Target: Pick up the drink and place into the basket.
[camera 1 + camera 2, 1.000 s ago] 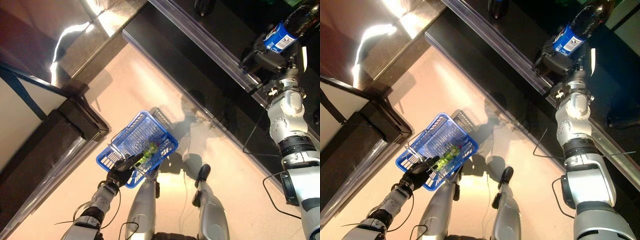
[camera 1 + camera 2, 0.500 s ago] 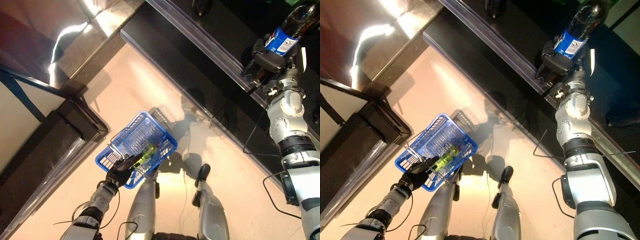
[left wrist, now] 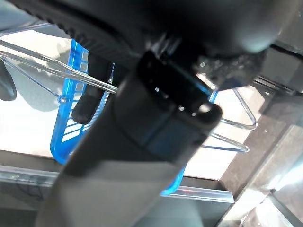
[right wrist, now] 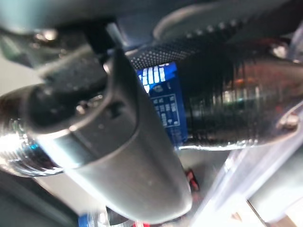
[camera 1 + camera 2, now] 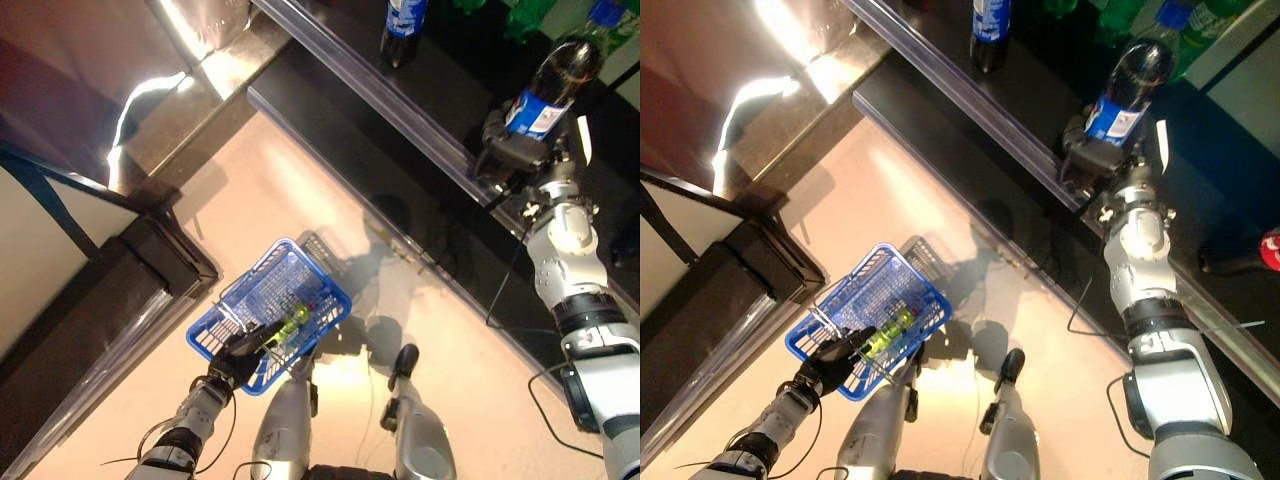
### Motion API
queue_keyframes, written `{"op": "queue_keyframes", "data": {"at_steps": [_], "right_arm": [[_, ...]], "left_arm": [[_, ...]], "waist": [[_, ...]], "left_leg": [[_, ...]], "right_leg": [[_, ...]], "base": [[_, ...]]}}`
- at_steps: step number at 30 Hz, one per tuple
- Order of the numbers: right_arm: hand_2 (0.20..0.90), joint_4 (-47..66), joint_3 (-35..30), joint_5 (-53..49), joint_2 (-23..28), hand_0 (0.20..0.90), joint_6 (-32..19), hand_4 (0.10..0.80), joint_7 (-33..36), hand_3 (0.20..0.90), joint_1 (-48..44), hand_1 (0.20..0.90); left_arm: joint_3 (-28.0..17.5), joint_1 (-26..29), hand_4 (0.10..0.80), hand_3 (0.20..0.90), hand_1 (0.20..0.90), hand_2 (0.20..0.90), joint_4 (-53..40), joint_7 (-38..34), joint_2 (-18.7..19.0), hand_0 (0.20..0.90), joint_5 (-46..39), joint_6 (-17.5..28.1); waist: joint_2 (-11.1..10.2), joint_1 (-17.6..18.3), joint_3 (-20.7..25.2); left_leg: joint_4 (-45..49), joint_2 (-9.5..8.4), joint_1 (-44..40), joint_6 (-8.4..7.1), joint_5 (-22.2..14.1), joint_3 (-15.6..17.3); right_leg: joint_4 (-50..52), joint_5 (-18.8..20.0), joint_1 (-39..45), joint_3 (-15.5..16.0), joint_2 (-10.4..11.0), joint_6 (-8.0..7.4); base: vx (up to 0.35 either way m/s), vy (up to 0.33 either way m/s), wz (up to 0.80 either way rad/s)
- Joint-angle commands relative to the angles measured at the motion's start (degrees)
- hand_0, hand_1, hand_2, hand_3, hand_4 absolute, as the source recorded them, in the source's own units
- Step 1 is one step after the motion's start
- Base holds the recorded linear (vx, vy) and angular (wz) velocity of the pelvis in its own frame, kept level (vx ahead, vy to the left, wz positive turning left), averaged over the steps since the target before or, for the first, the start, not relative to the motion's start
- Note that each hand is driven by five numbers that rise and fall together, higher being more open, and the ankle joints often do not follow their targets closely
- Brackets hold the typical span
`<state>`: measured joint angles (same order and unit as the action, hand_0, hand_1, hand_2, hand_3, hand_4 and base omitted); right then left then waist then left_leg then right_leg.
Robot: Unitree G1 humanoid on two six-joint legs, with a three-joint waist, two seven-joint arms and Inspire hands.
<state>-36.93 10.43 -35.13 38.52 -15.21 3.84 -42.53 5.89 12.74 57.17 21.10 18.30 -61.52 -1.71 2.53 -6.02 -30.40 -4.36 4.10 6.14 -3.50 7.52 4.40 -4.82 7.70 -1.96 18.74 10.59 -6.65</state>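
A dark cola bottle (image 5: 550, 88) with a blue label stands over the black shelf at the upper right, and my right hand (image 5: 505, 150) is shut round its lower part. In the right wrist view the thumb (image 4: 128, 151) lies across the bottle's blue label (image 4: 163, 101). A blue wire-handled basket (image 5: 262, 298) hangs low over the floor at the lower left, with a green item (image 5: 291, 325) inside. My left hand (image 5: 243, 347) is curled on the basket's wire handle (image 3: 57, 71).
The black shelf (image 5: 430, 90) with a clear front rail runs diagonally across the top. Another cola bottle (image 5: 402, 22) and green bottles (image 5: 1120, 15) stand further back. A dark cabinet (image 5: 90, 300) stands at the left, close to the basket. Pale floor lies between them.
The whole picture has shifted, so the camera moved; more of the shelf shows. My right hand has just closed on the bottle at the shelf. The basket hangs the same in my left hand.
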Motion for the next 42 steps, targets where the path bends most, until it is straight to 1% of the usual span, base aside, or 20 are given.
{"op": "queue_keyframes", "data": {"at_steps": [1,2,4,5,7,12,13,14,16,19,20,23,24,28,31,33,35,37,42], "right_arm": [[0.300,7.88,-1.00,2.28,4.23,0.300,-7.09,0.100,-0.91,0.200,-2.06,0.300],[0.300,10.25,-1.60,2.93,3.58,0.300,-6.48,0.100,-0.82,0.200,1.26,0.300],[0.300,13.39,-3.27,3.54,2.46,0.300,-6.20,0.100,-1.70,0.200,6.10,0.300],[0.300,13.78,-3.49,3.67,2.31,0.300,-6.28,0.100,-1.80,0.200,6.77,0.300],[0.300,16.59,-4.67,4.70,0.75,0.300,-6.28,0.100,-2.46,0.200,10.76,0.300],[0.300,20.32,-5.47,5.77,-0.66,0.300,-5.80,0.100,-3.69,0.200,13.41,0.300],[0.300,21.50,-5.69,5.98,-0.94,0.300,-5.94,0.100,-4.47,0.200,13.94,0.300],[0.300,21.82,-5.70,6.11,-1.08,0.300,-5.92,0.100,-4.54,0.200,14.10,0.300],[0.300,24.76,-6.08,6.45,-2.01,0.300,-6.15,0.100,-5.51,0.200,15.81,0.300],[0.300,26.45,-6.13,7.05,-2.82,0.300,-6.69,0.100,-6.15,0.200,17.02,0.300],[0.300,27.58,-6.12,7.06,-3.26,0.300,-7.01,0.100,-6.76,0.200,17.74,0.300],[0.300,30.24,-5.83,6.61,-3.69,0.300,-6.85,0.100,-7.60,0.200,19.32,0.300],[0.300,30.54,-5.67,6.65,-3.77,0.300,-6.88,0.100,-7.65,0.200,19.51,0.300],[0.300,33.08,-3.23,6.32,-4.43,0.300,-6.77,0.100,-8.47,0.200,20.67,0.300],[0.300,34.74,-1.01,6.20,-5.03,0.300,-6.95,0.100,-9.11,0.200,20.99,0.300],[0.300,35.16,-0.35,6.34,-5.14,0.300,-7.01,0.100,-9.36,0.200,21.03,0.300],[0.300,36.31,1.56,6.36,-5.05,0.300,-6.30,0.100,-9.63,0.200,20.64,0.300],[0.300,36.81,2.42,6.60,-5.02,0.300,-5.77,0.100,-9.88,0.200,20.26,0.300],[0.300,37.50,6.08,6.96,-5.41,0.300,-5.44,0.100,-9.29,0.200,18.45,0.300]], "left_arm": [[1.13,-3.83,0.100,0.200,0.300,0.300,-4.81,6.87,3.83,0.300,0.10,2.71],[0.87,-4.55,0.100,0.200,0.300,0.300,-6.77,6.66,3.42,0.300,0.09,1.85],[0.62,-5.88,0.100,0.200,0.300,0.300,-9.60,7.57,2.38,0.300,0.61,1.53],[0.68,-6.04,0.100,0.200,0.300,0.300,-9.91,7.64,2.26,0.300,0.58,1.54],[0.72,-6.67,0.100,0.200,0.300,0.300,-12.38,8.02,1.06,0.300,0.53,1.32],[0.31,-6.57,0.100,0.200,0.300,0.300,-16.06,10.69,0.34,0.300,-0.40,0.56],[0.32,-6.51,0.100,0.200,0.300,0.300,-17.44,12.82,0.04,0.300,-0.96,0.57],[0.34,-6.49,0.100,0.200,0.300,0.300,-17.90,13.08,-0.06,0.300,-0.92,0.45],[0.57,-6.57,0.100,0.200,0.300,0.300,-22.23,15.15,-0.62,0.300,-1.88,-0.01],[1.33,-6.74,0.100,0.200,0.300,0.300,-26.45,15.93,-0.86,0.300,-2.55,-0.36],[1.86,-6.91,0.100,0.200,0.300,0.300,-29.21,16.92,-0.98,0.300,-2.92,-0.30],[3.34,-7.20,0.100,0.200,0.300,0.300,-37.03,16.49,-0.42,0.300,-3.58,-1.04],[3.59,-7.22,0.100,0.200,0.300,0.300,-38.34,16.27,-0.37,0.300,-3.44,-1.14],[6.01,-6.22,0.100,0.200,0.300,0.300,-47.24,13.65,0.94,0.300,-4.04,-1.24],[7.28,-5.15,0.100,0.200,0.300,0.300,-52.15,11.87,2.06,0.300,-4.60,-0.55],[7.61,-4.75,0.100,0.200,0.300,0.300,-53.32,11.41,2.33,0.300,-4.74,-0.29],[8.61,-3.69,0.100,0.200,0.300,0.300,-56.40,10.70,3.62,0.300,-3.74,0.51],[9.03,-3.10,0.100,0.200,0.300,0.300,-57.89,10.35,4.08,0.300,-3.21,0.81],[10.61,-0.61,0.100,0.200,0.300,0.300,-63.63,8.79,6.06,0.300,-3.09,0.69]], "waist": [[-1.93,0.04,14.88],[-2.50,0.27,17.12],[-3.25,0.67,20.20],[-3.34,0.70,20.54],[-3.94,1.05,22.99],[-4.49,1.40,25.11],[-4.62,1.47,25.60],[-4.64,1.47,25.69],[-4.79,1.52,26.22],[-4.90,1.33,26.43],[-5.01,1.10,26.49],[-5.06,0.36,26.66],[-5.10,0.20,26.67],[-5.31,-0.67,26.85],[-5.36,-1.02,27.04],[-5.39,-1.09,27.10],[-5.37,-1.45,27.24],[-5.33,-1.64,27.29],[-5.54,-2.73,27.37]], "left_leg": [[0.38,1.18,-0.73,-0.93,-3.10,3.43],[-0.23,1.28,-2.47,-1.01,-3.19,3.74],[-0.64,1.57,-4.63,-1.18,-3.62,4.34],[-0.64,1.60,-4.85,-1.20,-3.70,4.39],[-0.64,1.92,-6.64,-1.36,-4.40,4.91],[-0.64,2.13,-7.97,-1.67,-4.77,5.36],[-0.64,2.21,-8.31,-1.77,-4.82,5.40],[-0.64,2.24,-8.38,-1.79,-4.81,5.44],[-0.64,2.35,-8.83,-1.80,-4.85,5.48],[-0.64,2.33,-9.13,-1.69,-4.89,5.25],[-0.64,2.25,-9.39,-1.55,-5.07,4.98],[-0.64,2.08,-9.67,-1.22,-5.27,4.32],[-0.64,2.06,-9.70,-1.16,-5.30,4.22],[-0.64,1.81,-9.80,-0.91,-5.36,3.60],[-0.64,1.61,-9.75,-0.84,-5.24,3.28],[-0.64,1.55,-9.73,-0.82,-5.20,3.21],[-0.64,1.42,-9.66,-0.79,-5.08,3.03],[-0.64,1.36,-9.63,-0.80,-4.99,2.90],[-0.64,1.06,-9.38,-0.86,-4.73,1.95]], "right_leg": [[4.91,-4.06,0.04,1.21,3.24,-2.50],[3.80,-3.51,1.64,1.44,2.88,-2.74],[2.35,-2.83,3.80,1.71,2.42,-2.91],[2.12,-2.73,4.10,1.75,2.35,-2.91],[0.96,-2.38,6.17,2.08,2.02,-2.97],[0.09,-2.23,7.91,2.63,1.73,-2.97],[-0.04,-2.33,8.44,2.85,1.66,-2.94],[-0.06,-2.35,8.58,2.89,1.66,-2.95],[-0.01,-2.51,9.25,3.27,1.63,-2.93],[0.01,-2.70,9.87,3.69,1.63,-2.90],[0.01,-2.89,10.22,4.01,1.68,-2.89],[0.11,-3.09,10.75,4.52,1.86,-3.02],[0.11,-3.12,10.85,4.66,1.90,-3.05],[-0.03,-3.28,11.57,5.54,2.15,-3.30],[-0.15,-3.27,11.90,6.02,2.30,-3.47],[-0.16,-3.26,11.97,6.21,2.37,-3.50],[-0.18,-3.29,12.23,6.68,2.47,-3.60],[-0.18,-3.43,12.43,7.02,2.47,-3.65],[-0.18,-3.79,13.14,8.19,2.36,-3.81]], "base": [[0.173,-0.016,0.05],[0.194,-0.007,0.11],[0.231,-0.007,0.24],[0.207,-0.013,0.19],[0.162,-0.014,-0.04],[0.054,0.001,-0.06],[0.000,0.000,0.00],[0.034,0.015,-0.01],[0.000,0.000,0.00],[0.000,0.000,0.00],[0.000,0.000,0.00],[0.000,0.000,0.00],[0.005,-0.004,0.04],[0.005,-0.008,0.07],[0.004,0.001,0.02],[0.011,0.005,0.08],[0.016,0.013,0.13],[0.010,0.009,0.11],[0.014,0.002,0.09]]}}
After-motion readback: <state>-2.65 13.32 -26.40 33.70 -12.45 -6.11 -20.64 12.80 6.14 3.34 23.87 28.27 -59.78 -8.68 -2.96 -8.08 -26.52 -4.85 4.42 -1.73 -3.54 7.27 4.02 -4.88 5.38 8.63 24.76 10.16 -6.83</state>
